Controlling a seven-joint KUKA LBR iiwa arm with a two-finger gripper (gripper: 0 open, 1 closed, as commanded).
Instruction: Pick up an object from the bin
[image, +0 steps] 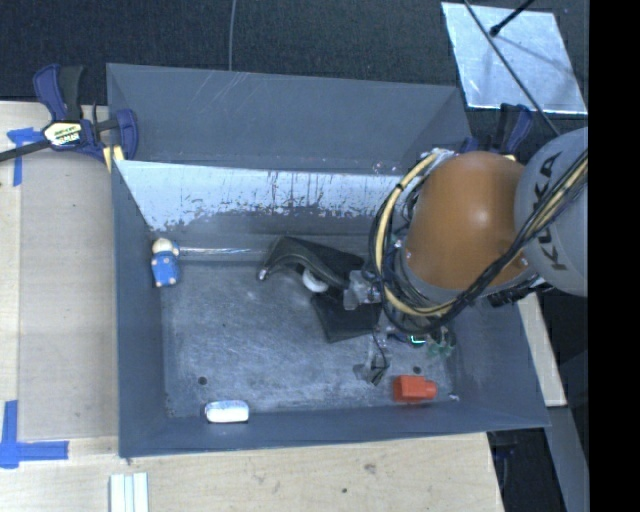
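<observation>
We see the grey metal bin (230, 340) with a scuffed floor. Mid-bin lies a black flat angular piece (335, 300). The gripper (376, 366) hangs at front right; spread or closed, we cannot tell. Just right of it is a small red block (413, 388), long axis along the front wall. A blue-white figurine (164, 264) sits far left.

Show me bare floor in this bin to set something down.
Bare floor lies across the left middle, between the blue-and-white figure, the white oblong piece and the black object. Crowded at right: the gripper, close by the red block.
</observation>
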